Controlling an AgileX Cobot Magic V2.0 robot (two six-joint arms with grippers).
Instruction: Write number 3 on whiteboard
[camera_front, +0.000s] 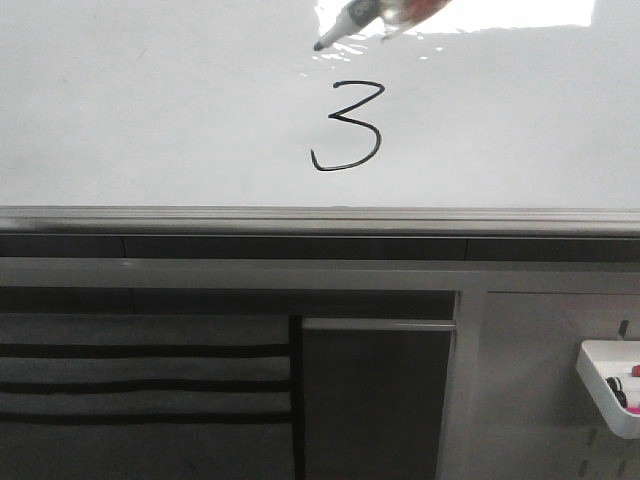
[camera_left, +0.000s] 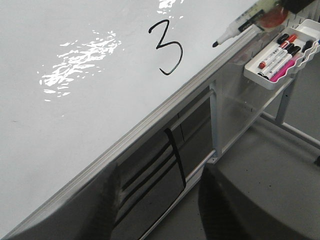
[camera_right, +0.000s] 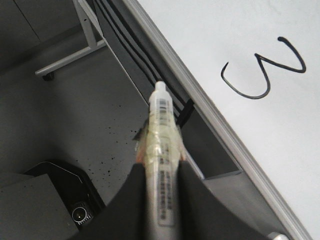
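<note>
A thin black number 3 (camera_front: 347, 127) is drawn on the glossy whiteboard (camera_front: 150, 110). It also shows in the left wrist view (camera_left: 167, 47) and the right wrist view (camera_right: 262, 67). My right gripper (camera_right: 161, 200) is shut on a white marker (camera_right: 161, 145). In the front view the marker (camera_front: 350, 17) reaches in from the top edge, with its dark tip (camera_front: 320, 45) just above the digit and apart from its lines. My left gripper (camera_left: 160, 220) is open and empty, below the board's frame.
The board's silver-grey frame edge (camera_front: 320, 215) runs along its bottom. A small white tray (camera_left: 270, 77) holding several markers (camera_left: 275, 52) hangs below the board at the right, also in the front view (camera_front: 600, 385). Dark panels and a grey floor lie under the board.
</note>
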